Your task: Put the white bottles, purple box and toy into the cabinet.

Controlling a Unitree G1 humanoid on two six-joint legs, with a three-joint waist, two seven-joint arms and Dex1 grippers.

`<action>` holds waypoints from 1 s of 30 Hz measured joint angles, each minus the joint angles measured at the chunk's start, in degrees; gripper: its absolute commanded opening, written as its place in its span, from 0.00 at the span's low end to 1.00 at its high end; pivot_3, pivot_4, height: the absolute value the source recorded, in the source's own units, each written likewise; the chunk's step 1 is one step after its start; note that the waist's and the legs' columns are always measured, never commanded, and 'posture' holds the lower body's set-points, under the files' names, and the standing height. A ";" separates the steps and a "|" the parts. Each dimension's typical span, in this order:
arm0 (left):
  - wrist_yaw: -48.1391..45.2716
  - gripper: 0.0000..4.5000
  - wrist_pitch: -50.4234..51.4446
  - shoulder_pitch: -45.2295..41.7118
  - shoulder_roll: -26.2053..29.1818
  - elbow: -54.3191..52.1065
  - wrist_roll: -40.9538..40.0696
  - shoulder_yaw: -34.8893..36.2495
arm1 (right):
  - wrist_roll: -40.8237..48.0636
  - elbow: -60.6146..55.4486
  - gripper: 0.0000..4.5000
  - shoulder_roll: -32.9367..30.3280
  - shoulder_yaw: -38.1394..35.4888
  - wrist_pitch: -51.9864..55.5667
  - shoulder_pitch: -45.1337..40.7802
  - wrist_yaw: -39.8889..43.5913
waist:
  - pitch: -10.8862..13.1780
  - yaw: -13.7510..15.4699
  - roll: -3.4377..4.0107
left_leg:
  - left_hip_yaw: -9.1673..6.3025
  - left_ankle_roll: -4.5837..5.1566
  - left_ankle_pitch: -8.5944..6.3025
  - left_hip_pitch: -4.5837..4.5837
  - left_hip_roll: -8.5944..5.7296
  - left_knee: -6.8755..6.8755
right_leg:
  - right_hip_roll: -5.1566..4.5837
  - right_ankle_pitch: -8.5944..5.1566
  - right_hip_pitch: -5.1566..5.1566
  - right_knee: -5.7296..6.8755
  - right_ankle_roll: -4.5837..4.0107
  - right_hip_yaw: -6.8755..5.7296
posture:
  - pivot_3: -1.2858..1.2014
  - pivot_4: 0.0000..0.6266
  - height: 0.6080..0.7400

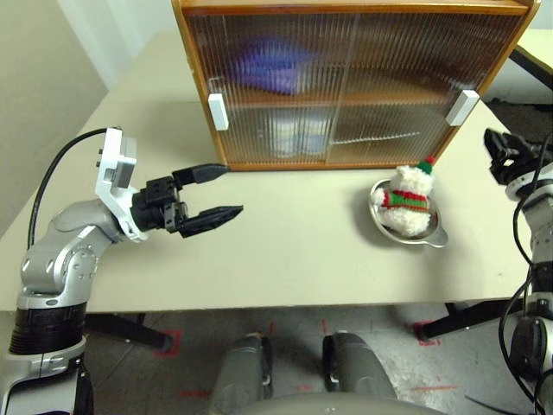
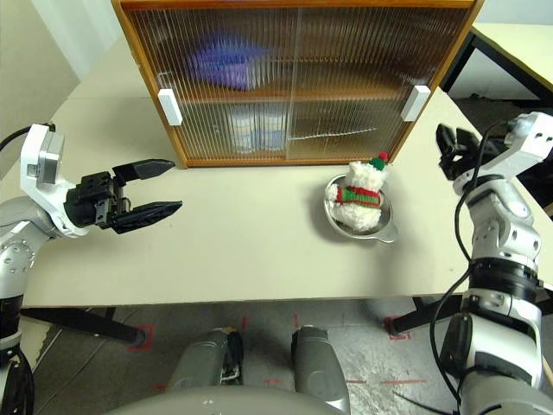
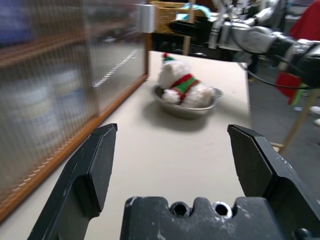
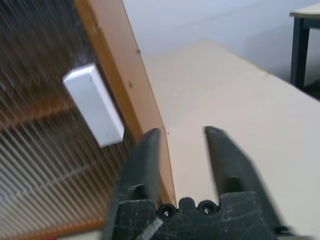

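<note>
You have two white bottles point(image 2: 257, 131) on the lower level of the cabinet point(image 2: 298, 82), behind closed doors; one purple box point(image 2: 226, 62) on its upper shelf; one toy point(image 2: 360, 195) outside, sitting in a steel bowl point(image 2: 385, 231) on the table point(image 2: 242, 242). Your left gripper point(image 1: 226, 192) points level across the table, spread wide, empty; your right gripper point(image 4: 182, 135), narrowly parted, empty, sits beside the cabinet's right edge near a white handle point(image 4: 94, 104).

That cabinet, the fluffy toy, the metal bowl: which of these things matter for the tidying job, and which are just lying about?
Part of the job:
cabinet, both doors shut
purple box, behind the glass, upper shelf
white bottles, behind the glass, lower shelf
toy, not yet put away, sitting in the bowl

Just lying about:
steel bowl
table
</note>
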 measured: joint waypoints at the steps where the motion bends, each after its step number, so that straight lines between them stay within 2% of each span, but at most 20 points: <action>1: 0.00 1.00 0.02 0.20 -0.11 -0.48 -0.10 -0.25 | -0.32 1.21 0.10 0.00 0.02 -0.52 -0.75 -0.02 | 0.00 -0.02 0.00 | 0.00 0.00 0.00 0.00 0.00 0.00 | 0.01 0.00 0.00 0.00 0.00 0.00 | 0.53 0.07 1.00; 2: 0.01 1.00 0.03 0.23 -0.39 -0.76 -0.60 -0.32 | -0.88 3.18 0.02 -0.01 0.12 -1.35 -2.07 -0.01 | 0.00 -0.07 0.01 | 0.01 0.01 0.00 0.00 0.00 0.01 | 0.03 0.00 0.00 0.01 0.00 0.03 | 0.53 0.07 1.00; 3: 0.02 1.00 0.03 0.23 -0.47 -0.90 -0.74 -0.34 | -1.21 4.32 0.01 -0.01 0.31 -2.05 -2.74 0.13 | 0.00 -0.09 0.01 | 0.02 0.01 0.01 0.01 0.00 0.01 | 0.04 0.00 0.00 0.01 0.01 0.04 | 0.53 0.07 1.00; 14: 0.08 1.00 -0.29 1.06 -0.04 -0.90 -0.46 -1.86 | -3.92 13.35 0.01 0.29 3.51 -7.47 -9.74 3.52 | 0.00 -0.01 0.01 | 0.04 0.03 0.02 0.01 0.00 0.01 | 0.07 -0.02 0.00 0.03 0.05 0.09 | 0.54 0.06 1.00; 30: -0.01 1.00 -0.31 -1.28 1.29 -0.39 1.22 -2.60 | -5.00 12.35 0.01 3.14 5.33 -9.50 -11.27 3.11 | -0.02 -0.98 0.03 | 0.19 0.02 0.02 0.11 0.04 0.04 | 0.16 0.19 -0.06 0.17 0.25 0.27 | 0.53 0.03 1.00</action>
